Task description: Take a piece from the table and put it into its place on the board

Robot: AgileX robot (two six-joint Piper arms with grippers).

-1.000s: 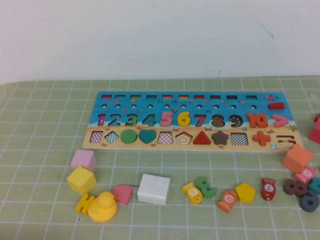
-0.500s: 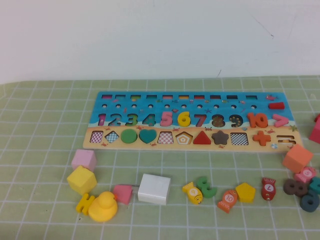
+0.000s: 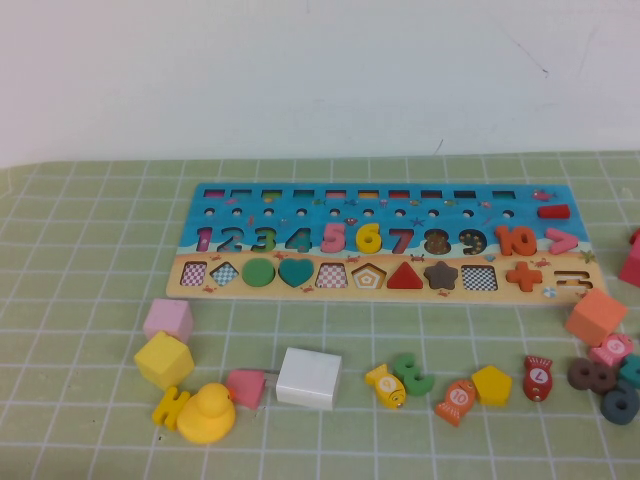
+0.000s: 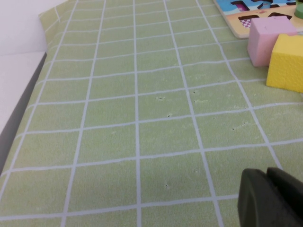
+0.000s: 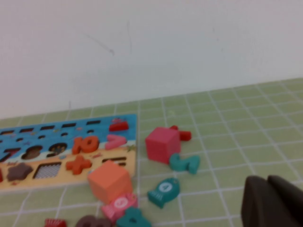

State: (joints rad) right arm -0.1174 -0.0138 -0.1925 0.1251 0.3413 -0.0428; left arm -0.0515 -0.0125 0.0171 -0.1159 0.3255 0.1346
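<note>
Piece (image 3: 368, 238), the yellow digit 6, lies in the digit row of the board (image 3: 385, 205), just right of centre in the high view, between the pink 5 and the red 7; it looks seated in its recess, though whether it is fully flush cannot be judged. The left gripper (image 4: 267, 189) hovers low over bare green checked mat, with a pink cube (image 4: 267, 40) and a yellow cube (image 4: 289, 61) further off near the board's corner. This pincer is closed, and it holds nothing visible. The right gripper (image 5: 269, 194), shut and empty, hangs over the mat beyond a red cube (image 5: 162, 143) and an orange cube (image 5: 108, 182). Neither shows in the high view, so both are clear of the board. The placing step appears done, and the next move probably calls only for keeping the arms away. The green 3 (image 3: 412, 372), yellow pentagon (image 3: 491, 384), white block (image 3: 308, 378) and duck (image 3: 206, 412) sit across the lower frame, obstructing nothing.
</note>
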